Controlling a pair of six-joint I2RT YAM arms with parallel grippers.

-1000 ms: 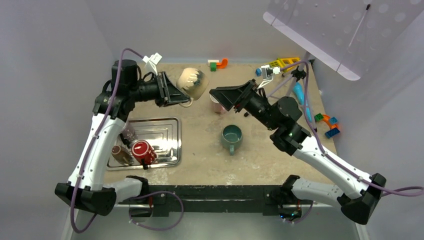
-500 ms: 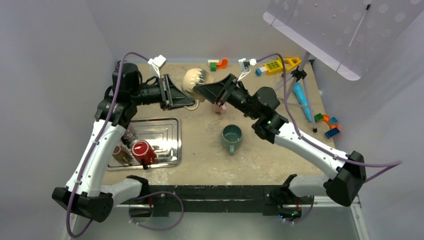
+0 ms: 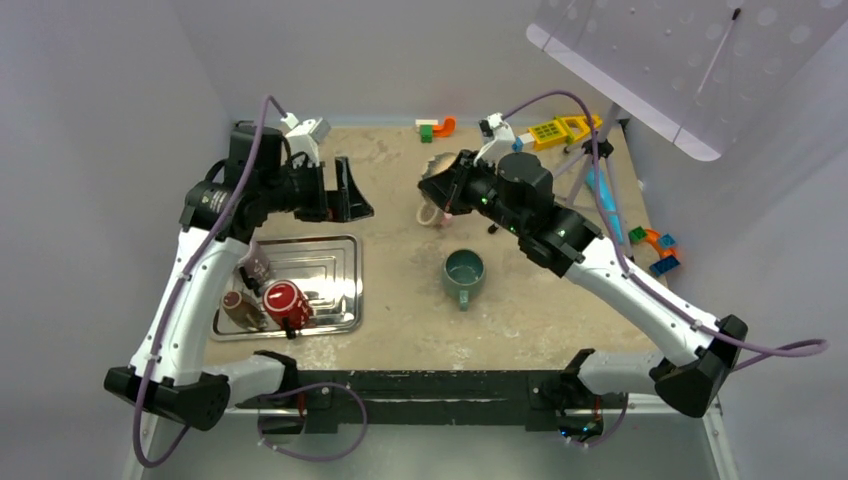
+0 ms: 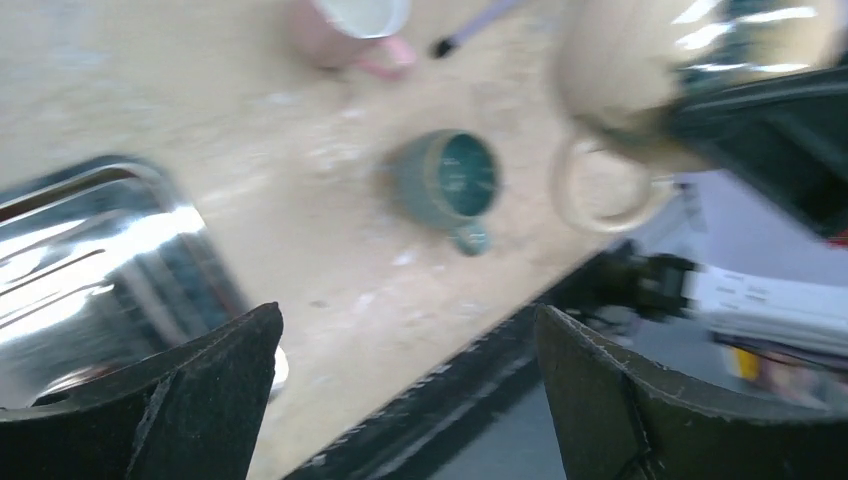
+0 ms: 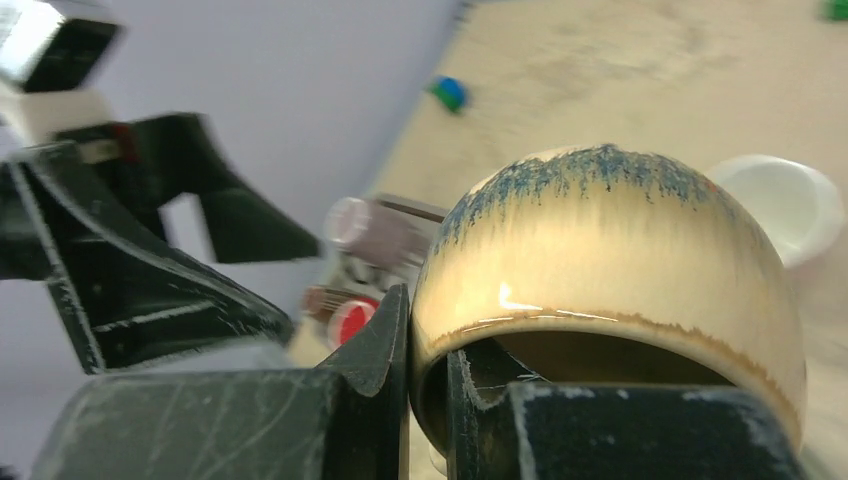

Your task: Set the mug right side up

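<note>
Nearest me, along the front of the table [image 3: 400,335], the sand-coloured top is bare between the tray [image 3: 345,245] on the left and the green mug [image 3: 464,272], which stands mouth up. I judge that patch the safest place to land.

Further in, my left gripper [image 3: 350,190] is spread wide and holds nothing, standing apart from the work. My right gripper [image 5: 425,350] is clamped on the rim of the cream mug [image 5: 610,250], one finger inside the mouth and one outside. The mug hangs in the air over the middle of the table, high above the pink mug [image 4: 345,25].

In the right wrist view its blue-glazed bottom is uppermost and its mouth faces the gripper, so I count it as lifted but not yet righted. I have to roll that wrist until the mouth points up, lower the mug and let go.

The pink mug sits well below and the tripod [image 3: 590,170] stands to the right. Toys [image 3: 436,127] line the far edge under the wall, so room lies toward me.
</note>
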